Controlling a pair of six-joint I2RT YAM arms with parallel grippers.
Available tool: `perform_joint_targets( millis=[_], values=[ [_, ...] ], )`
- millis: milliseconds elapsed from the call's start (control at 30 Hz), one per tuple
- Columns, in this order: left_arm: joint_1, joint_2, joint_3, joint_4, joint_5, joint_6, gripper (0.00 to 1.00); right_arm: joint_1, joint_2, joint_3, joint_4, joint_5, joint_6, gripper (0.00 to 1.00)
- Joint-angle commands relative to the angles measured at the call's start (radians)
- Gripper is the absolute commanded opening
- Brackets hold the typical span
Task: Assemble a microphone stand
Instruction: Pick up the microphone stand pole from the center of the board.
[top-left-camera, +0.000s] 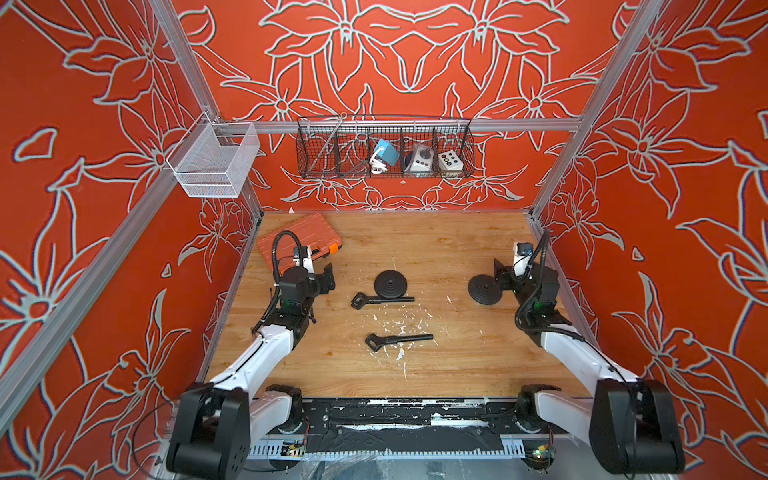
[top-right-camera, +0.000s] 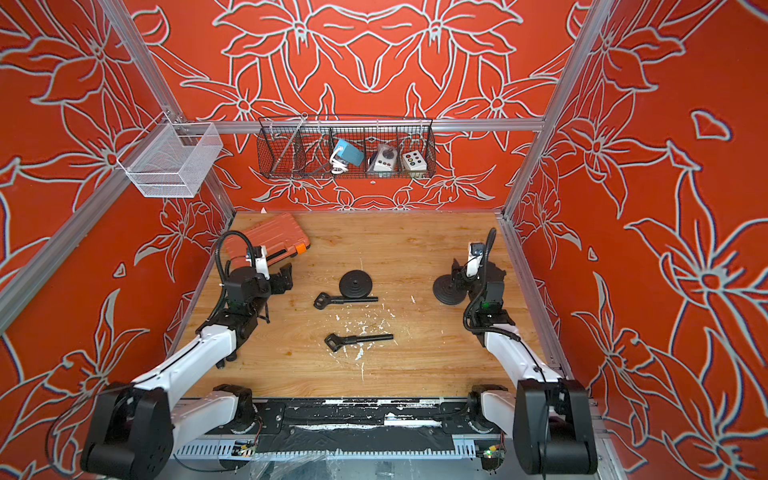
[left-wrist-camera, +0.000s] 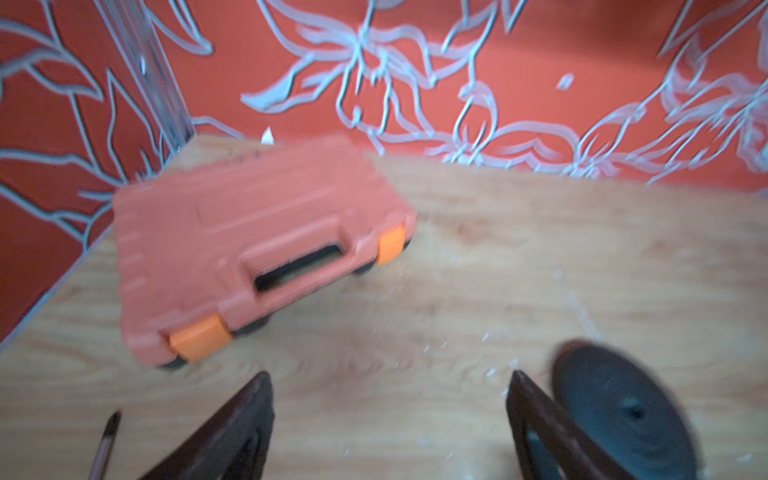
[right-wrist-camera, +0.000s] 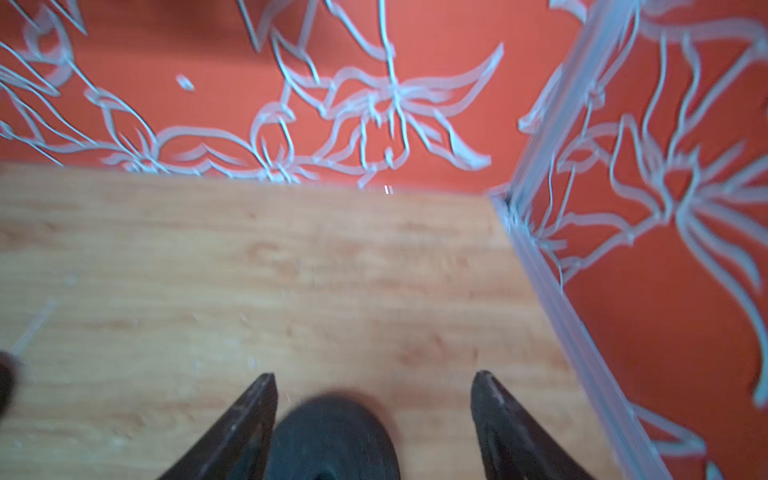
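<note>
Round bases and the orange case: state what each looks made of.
Centre round base and right-side round base: matte black, stepped concentric rings; metal or hard plastic, cannot tell. Orange case: moulded plastic, dull finish, ribbed lid, brighter orange latches.

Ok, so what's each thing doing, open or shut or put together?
Orange case: shut, lying flat.
Middle base: on table, no rod standing in it.
Right base: on table, no rod.
Far rod: lying down by middle base.
Near rod: lying flat, alone.
Left gripper: open, empty.
Right gripper: open, empty.
</note>
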Motion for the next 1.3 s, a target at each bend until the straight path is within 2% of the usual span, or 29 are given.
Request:
perform_joint_targets(
  millis=[0, 133, 233, 333, 433, 500, 700, 1033, 1267],
  values=[
    [-0.032, -0.054, 0.050, -0.217, 0.027, -0.272, 0.85, 0.022, 0.013, 0.069, -0.188, -0.199, 0.047, 0.67],
    [-0.095, -0.063, 0.090, -0.320, 0.125, -0.361, 0.84, 0.113, 0.093, 0.196, -0.384, -0.330, -0.064, 0.57],
    [-0.119, -0.063, 0.083, -0.361, 0.209, -0.372, 0.82, 0.202, 0.148, 0.241, -0.447, -0.365, -0.105, 0.61],
    [-0.123, -0.143, 0.026, -0.360, 0.262, -0.412, 0.82, 0.288, 0.217, 0.295, -0.513, -0.371, -0.133, 0.63],
    [-0.123, -0.219, -0.055, -0.342, 0.259, -0.459, 0.82, 0.376, 0.283, 0.358, -0.592, -0.314, -0.204, 0.63],
    [-0.124, -0.265, -0.099, -0.355, 0.223, -0.490, 0.82, 0.408, 0.316, 0.377, -0.591, -0.314, -0.230, 0.60],
    [-0.124, -0.352, -0.176, -0.388, 0.194, -0.529, 0.82, 0.497, 0.427, 0.455, -0.620, -0.388, -0.378, 0.54],
    [-0.124, -0.368, -0.180, -0.465, 0.201, -0.557, 0.83, 0.625, 0.688, 0.707, -0.771, -0.341, -0.553, 0.46],
    [-0.124, -0.389, -0.184, -0.479, 0.203, -0.561, 0.83, 0.669, 0.782, 0.775, -0.779, -0.322, -0.596, 0.41]
  ],
)
